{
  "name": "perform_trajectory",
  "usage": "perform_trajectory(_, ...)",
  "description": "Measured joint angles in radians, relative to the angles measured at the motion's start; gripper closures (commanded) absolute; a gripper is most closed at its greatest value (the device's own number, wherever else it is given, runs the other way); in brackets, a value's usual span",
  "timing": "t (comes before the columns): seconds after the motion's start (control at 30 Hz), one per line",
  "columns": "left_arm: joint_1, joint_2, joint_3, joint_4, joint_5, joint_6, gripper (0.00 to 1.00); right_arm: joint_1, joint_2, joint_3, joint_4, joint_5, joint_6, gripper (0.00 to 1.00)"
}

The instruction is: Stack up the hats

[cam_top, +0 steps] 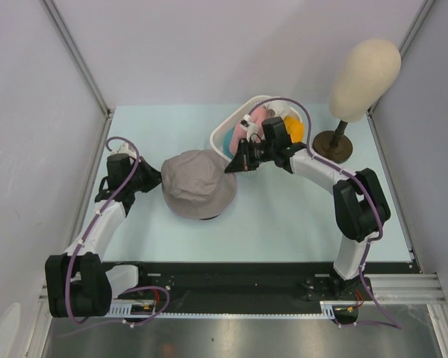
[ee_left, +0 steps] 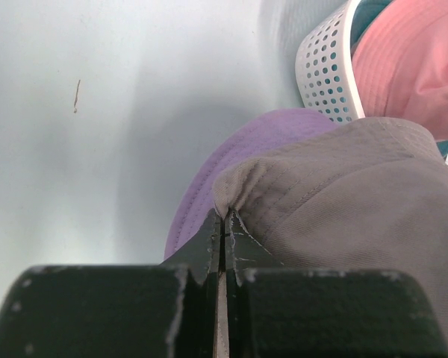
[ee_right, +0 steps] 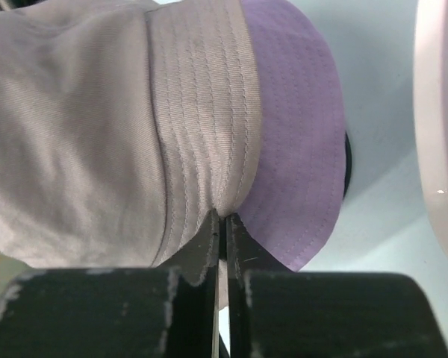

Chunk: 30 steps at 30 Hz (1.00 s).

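A grey-beige bucket hat [cam_top: 198, 185] lies over a lavender hat on the table's middle left. In the left wrist view the grey hat [ee_left: 343, 194] covers the lavender hat [ee_left: 239, 156]. My left gripper [cam_top: 155, 179] is shut on the grey hat's left brim [ee_left: 222, 216]. My right gripper [cam_top: 231, 165] is shut on its right brim [ee_right: 222, 216], with the grey hat [ee_right: 75, 127] above the lavender brim [ee_right: 299, 127]. A pink hat [cam_top: 260, 119], a teal hat [cam_top: 230, 138] and an orange hat [cam_top: 295, 128] lie in a white basket [cam_top: 218, 133].
The perforated white basket [ee_left: 325, 67] stands just right of the hats, with the pink hat [ee_left: 403, 60] in it. A beige mannequin head [cam_top: 364, 71] on a dark round stand [cam_top: 333, 143] is at the back right. Something dark [ee_right: 347, 171] shows under the lavender brim.
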Motion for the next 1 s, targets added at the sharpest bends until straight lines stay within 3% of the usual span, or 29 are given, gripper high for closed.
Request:
perform_trajectory(0.43, 0.000, 0.009, -0.007, 0.005, 0.000, -0.001, 1.00, 0.036, 0.088, 0.107, -0.214, 0.162, -0.029, 1.00)
perform_trajectory(0.87, 0.000, 0.029, -0.014, 0.016, 0.003, -0.002, 0.99, 0.064, 0.067, 0.108, -0.243, 0.269, -0.055, 1.00)
perform_trajectory(0.9, 0.000, 0.029, -0.014, 0.013, 0.002, -0.002, 0.95, 0.065, 0.065, 0.108, -0.244, 0.275, -0.056, 0.97)
perform_trajectory(1.0, -0.001, 0.024, -0.011, -0.009, -0.011, -0.002, 0.70, 0.069, 0.053, 0.108, -0.257, 0.298, -0.069, 0.74)
